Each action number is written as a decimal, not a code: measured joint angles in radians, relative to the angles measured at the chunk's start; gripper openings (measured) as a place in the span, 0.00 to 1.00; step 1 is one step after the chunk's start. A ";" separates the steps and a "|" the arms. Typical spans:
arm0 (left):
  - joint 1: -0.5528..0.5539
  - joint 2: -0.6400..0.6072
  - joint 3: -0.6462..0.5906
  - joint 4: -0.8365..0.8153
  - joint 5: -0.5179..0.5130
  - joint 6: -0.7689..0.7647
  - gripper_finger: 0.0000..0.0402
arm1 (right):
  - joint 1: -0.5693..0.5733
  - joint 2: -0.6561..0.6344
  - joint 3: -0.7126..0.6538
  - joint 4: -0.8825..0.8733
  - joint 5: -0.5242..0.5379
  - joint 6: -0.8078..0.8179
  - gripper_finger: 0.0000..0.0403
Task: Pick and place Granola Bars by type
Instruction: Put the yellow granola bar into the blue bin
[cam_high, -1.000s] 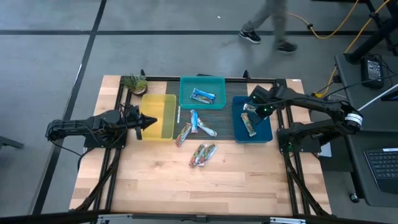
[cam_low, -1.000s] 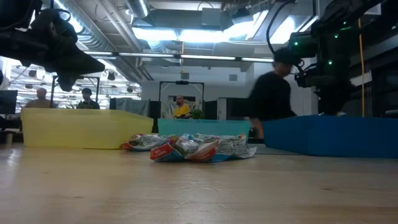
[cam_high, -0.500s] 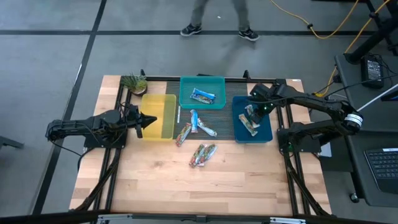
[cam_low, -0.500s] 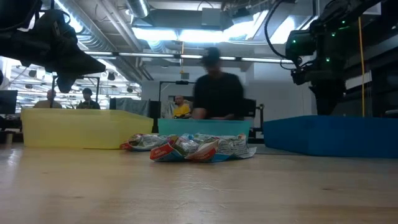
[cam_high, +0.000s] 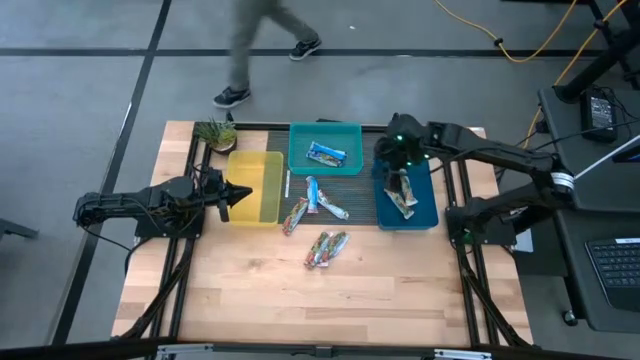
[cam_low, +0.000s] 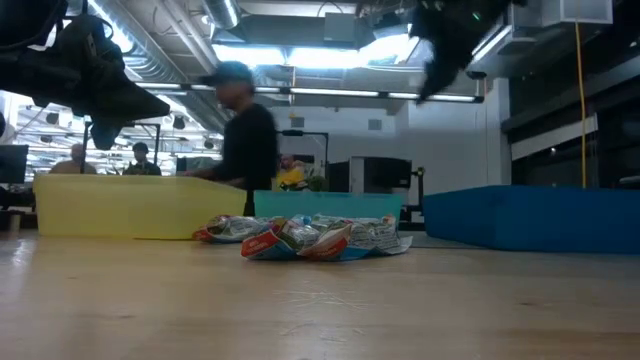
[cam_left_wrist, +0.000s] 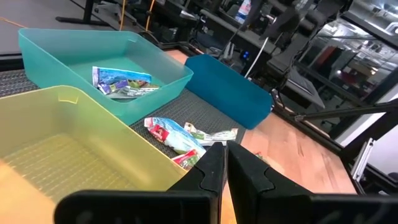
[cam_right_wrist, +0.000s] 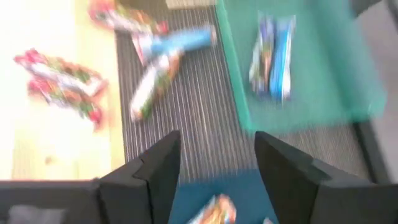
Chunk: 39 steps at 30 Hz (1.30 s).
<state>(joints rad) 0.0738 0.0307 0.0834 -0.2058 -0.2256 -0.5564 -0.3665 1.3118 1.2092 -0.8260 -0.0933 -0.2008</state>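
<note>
Several foil-wrapped granola bars (cam_high: 318, 197) lie loose on the black mat between the bins, and reddish ones (cam_high: 326, 248) rest on the wood. Blue-white bars (cam_high: 326, 153) sit in the teal bin (cam_high: 300, 165). Tan-green bars (cam_high: 402, 192) lie in the blue bin (cam_high: 432, 215). The yellow bin (cam_high: 255, 185) holds none that I can see. My right gripper (cam_high: 395, 152) hangs open high over the blue bin's far left corner, its fingers (cam_right_wrist: 165, 158) spread wide and holding nothing. My left gripper (cam_high: 238, 193) waits shut at the yellow bin's left side (cam_left_wrist: 225, 165).
A small potted plant (cam_high: 215, 132) stands at the far left corner beside the yellow bin. Bare wood takes up the near half of the table (cam_high: 320, 300). A person (cam_high: 250, 50) walks past on the floor beyond the far edge.
My right gripper has risen from just over the blue bin and swung toward the table's left and far edge. The bars in the blue bin lie still. The person behind the table has walked from right to left.
</note>
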 joint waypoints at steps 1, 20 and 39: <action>0.000 0.000 0.000 0.000 0.000 -0.001 0.03 | 0.014 0.028 0.046 0.000 0.001 -0.013 0.51; 0.000 0.000 0.000 -0.003 0.127 0.027 0.03 | 0.181 0.516 0.324 -0.059 0.043 0.154 0.51; 0.000 0.000 0.000 -0.008 0.168 0.064 0.03 | 0.236 0.742 0.324 -0.045 0.054 0.411 0.74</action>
<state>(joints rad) 0.0736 0.0307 0.0830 -0.2136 -0.0578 -0.4919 -0.1310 2.0536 1.5330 -0.8706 -0.0390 0.2101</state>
